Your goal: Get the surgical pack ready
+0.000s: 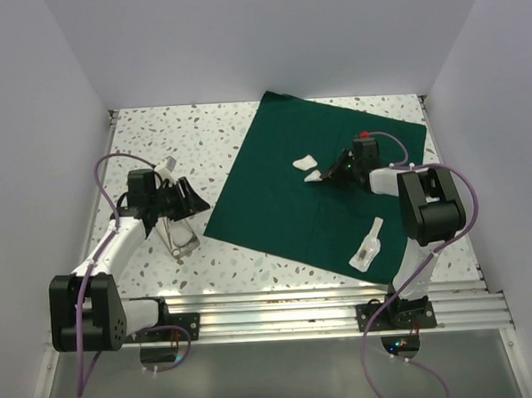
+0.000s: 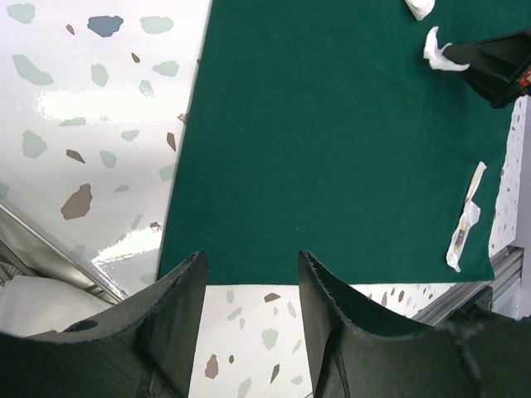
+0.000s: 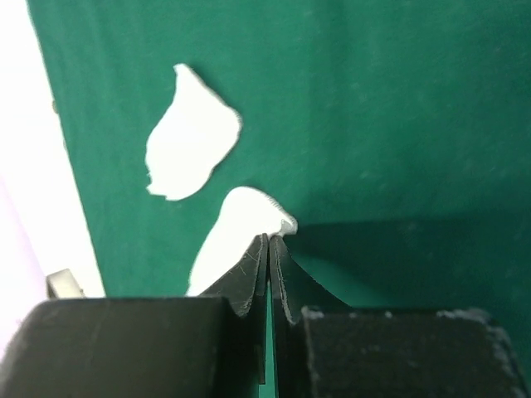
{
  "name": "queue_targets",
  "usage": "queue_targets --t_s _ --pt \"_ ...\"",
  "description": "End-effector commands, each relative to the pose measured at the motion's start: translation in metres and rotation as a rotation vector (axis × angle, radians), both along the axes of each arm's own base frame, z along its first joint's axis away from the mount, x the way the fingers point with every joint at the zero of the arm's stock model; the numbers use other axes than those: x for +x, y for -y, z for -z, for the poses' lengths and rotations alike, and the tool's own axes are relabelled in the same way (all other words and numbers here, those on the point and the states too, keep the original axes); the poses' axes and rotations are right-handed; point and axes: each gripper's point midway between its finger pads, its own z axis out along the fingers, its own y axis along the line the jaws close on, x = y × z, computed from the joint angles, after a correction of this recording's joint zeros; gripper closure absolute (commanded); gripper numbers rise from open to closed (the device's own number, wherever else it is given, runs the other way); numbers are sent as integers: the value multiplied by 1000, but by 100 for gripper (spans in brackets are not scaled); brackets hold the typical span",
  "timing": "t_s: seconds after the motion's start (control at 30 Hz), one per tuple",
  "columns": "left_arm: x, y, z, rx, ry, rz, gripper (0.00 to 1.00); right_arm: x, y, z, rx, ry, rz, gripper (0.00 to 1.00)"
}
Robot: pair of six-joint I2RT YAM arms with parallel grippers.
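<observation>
The dark green drape lies flat and unfolded on the speckled table. Two white gauze pads rest on it. My right gripper is low over the drape, shut, its tips pinching the edge of the nearer gauze pad. The other gauze pad lies loose just beyond. A packaged instrument lies near the drape's front corner. My left gripper hovers open and empty over bare table, left of the drape. A small steel tray sits below it.
White walls close in the table at the back and on both sides. The aluminium rail holding both arm bases runs along the near edge. The right arm's tip shows in the left wrist view.
</observation>
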Motion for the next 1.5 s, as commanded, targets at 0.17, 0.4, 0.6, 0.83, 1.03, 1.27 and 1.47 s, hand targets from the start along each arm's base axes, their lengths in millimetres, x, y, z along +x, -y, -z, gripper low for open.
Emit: queue_targets --t_s 0.17,0.4,0.6,0.83,1.03,1.27,1.47 --pt "15 8 -14 -30 74 34 49 23 -13 -96 57 237 -35 100" --pt "15 9 -15 -27 79 40 49 52 -31 -97 160 260 22 100" --pt "16 9 -12 -29 70 45 50 82 -59 -106 227 290 60 100" --pt "16 10 -8 -27 60 56 50 107 -86 -103 241 312 157 100" --pt "13 11 -5 -26 56 66 50 108 -62 -87 172 298 290 100" --pt "12 12 1 -33 44 77 50 101 -53 -67 119 292 316 100" --pt "12 13 0 -36 47 82 50 94 -45 -58 85 283 345 100"
